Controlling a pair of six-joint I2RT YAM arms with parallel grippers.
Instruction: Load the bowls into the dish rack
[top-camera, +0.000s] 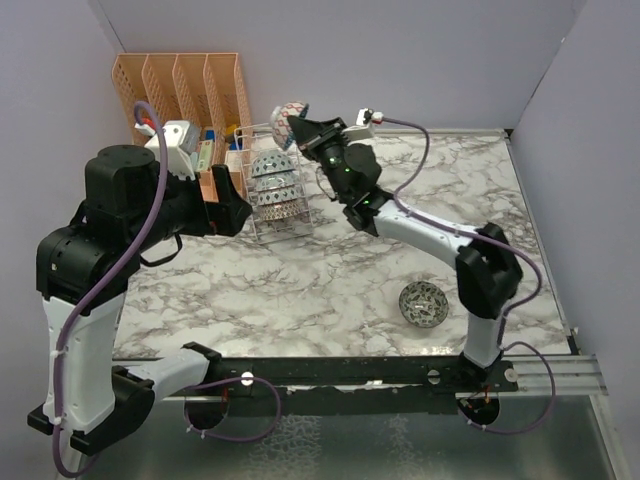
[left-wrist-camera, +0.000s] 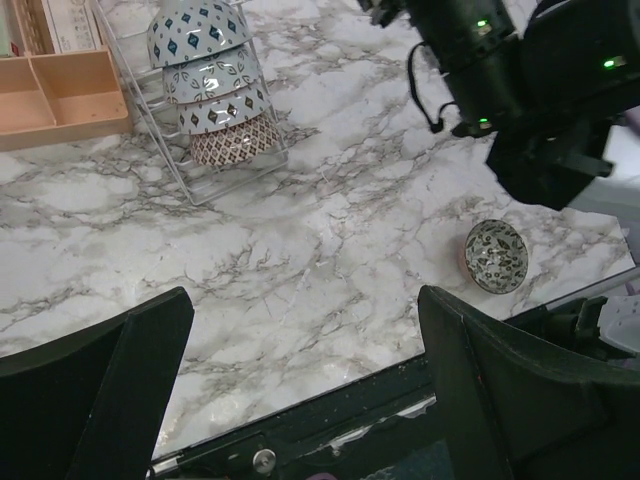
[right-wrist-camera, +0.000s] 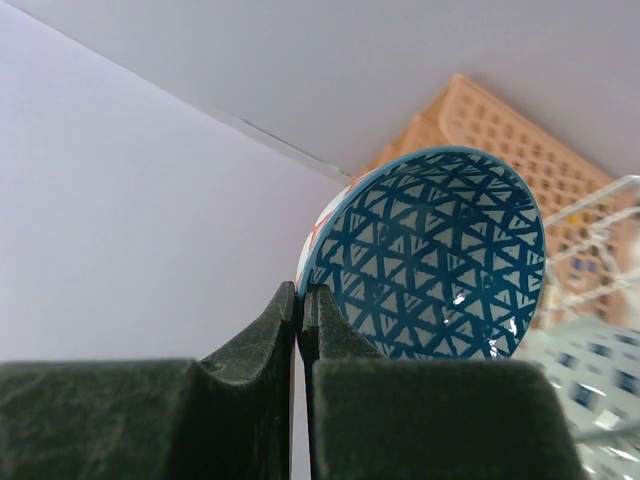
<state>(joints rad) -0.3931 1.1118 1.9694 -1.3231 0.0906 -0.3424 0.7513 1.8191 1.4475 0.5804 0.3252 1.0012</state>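
Right jaws pinch the rim of a blue-lined bowl (right-wrist-camera: 430, 260) just above the rack's (top-camera: 265, 228) far end, beyond the slotted bowls (left-wrist-camera: 225, 105); left jaws stand apart, empty.

The small silvery thin-wire dish rack (top-camera: 278, 230) stands upright at the back left and holds a row of nested patterned ceramic bowls (left-wrist-camera: 215, 90) on edge, the nearest one reddish-brown. A round bowl with a blue triangle-lattice inside (right-wrist-camera: 430, 260) hangs tilted over the rack's far end, its rim pinched in the right gripper (right-wrist-camera: 300, 295). A dark grey-green patterned bowl (top-camera: 422, 303) sits upright, well apart to the right.
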